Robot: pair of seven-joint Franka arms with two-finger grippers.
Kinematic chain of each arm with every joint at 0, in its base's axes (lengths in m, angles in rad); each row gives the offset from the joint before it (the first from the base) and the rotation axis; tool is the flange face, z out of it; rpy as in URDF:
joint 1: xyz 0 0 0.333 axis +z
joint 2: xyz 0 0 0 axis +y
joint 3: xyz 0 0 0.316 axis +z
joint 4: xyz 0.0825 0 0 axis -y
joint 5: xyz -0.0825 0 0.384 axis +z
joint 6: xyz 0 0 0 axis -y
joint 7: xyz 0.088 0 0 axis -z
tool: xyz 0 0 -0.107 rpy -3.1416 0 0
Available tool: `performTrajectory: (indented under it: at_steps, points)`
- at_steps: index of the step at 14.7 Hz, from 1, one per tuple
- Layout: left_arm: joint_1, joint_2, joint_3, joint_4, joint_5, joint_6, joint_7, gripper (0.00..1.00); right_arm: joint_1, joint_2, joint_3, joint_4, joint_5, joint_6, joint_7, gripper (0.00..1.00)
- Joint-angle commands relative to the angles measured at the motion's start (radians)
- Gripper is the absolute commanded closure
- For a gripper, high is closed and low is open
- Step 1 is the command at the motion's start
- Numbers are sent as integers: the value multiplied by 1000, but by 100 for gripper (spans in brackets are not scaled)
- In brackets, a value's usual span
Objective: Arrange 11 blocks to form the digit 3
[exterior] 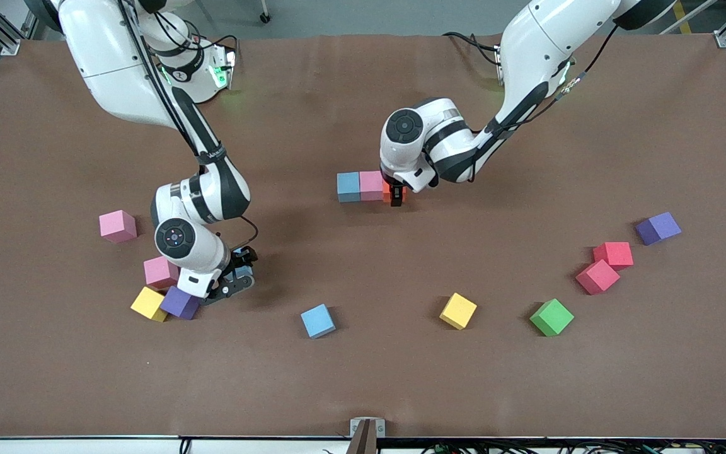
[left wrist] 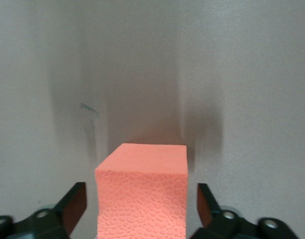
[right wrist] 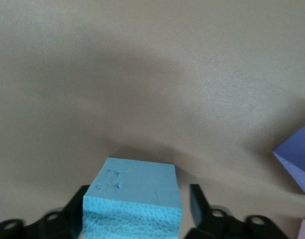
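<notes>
The row you are building sits mid-bench: blue block (exterior: 348, 186), pink block (exterior: 371, 185), orange block (exterior: 393, 194), touching. Your left end effector (exterior: 395, 200) straddles the orange block (left wrist: 142, 194), fingers (left wrist: 74, 205) released, gaps either side. Your right end effector (exterior: 237, 277) brackets a light blue block (right wrist: 135, 199) beside the purple block (exterior: 180, 302); grasp: cannot tell.

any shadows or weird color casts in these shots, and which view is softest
Front view: arm shadows fall on the brown table, with green LED glow near the right arm's base. Left wrist view: grey cast, dark shadow bands above the orange block. Right wrist view: the softest, with a broad shadow above the light blue block.
</notes>
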Motion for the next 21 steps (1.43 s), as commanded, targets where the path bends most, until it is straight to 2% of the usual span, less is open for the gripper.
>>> performTrajectory:
  at_steps: [1,2,3,6,10,13,16,21]
  points:
    - [-3,-53,-12,16,25,-81,-7,0,-6,-4,10,-2,-14,-4,-5,70]
    - [5,-86,-32,16,25,-118,-5,0,-6,-6,12,-2,-14,-7,-5,78]
    - [14,-115,-46,16,25,-141,-4,0,-3,-10,12,-1,-12,-19,0,81]
    - [23,-173,-64,27,22,-163,1,0,36,-41,13,7,-5,-65,26,83]
    - [40,-147,-61,221,8,-324,152,0,129,-55,15,5,-3,-69,209,83]
    - [138,-86,-58,369,11,-381,375,0,212,-53,15,5,-2,-52,355,83]
    - [192,-42,-12,465,25,-385,562,0,286,-46,15,5,-2,-33,473,83]
    - [200,-41,150,509,17,-385,997,0,376,-26,15,8,26,22,589,83]
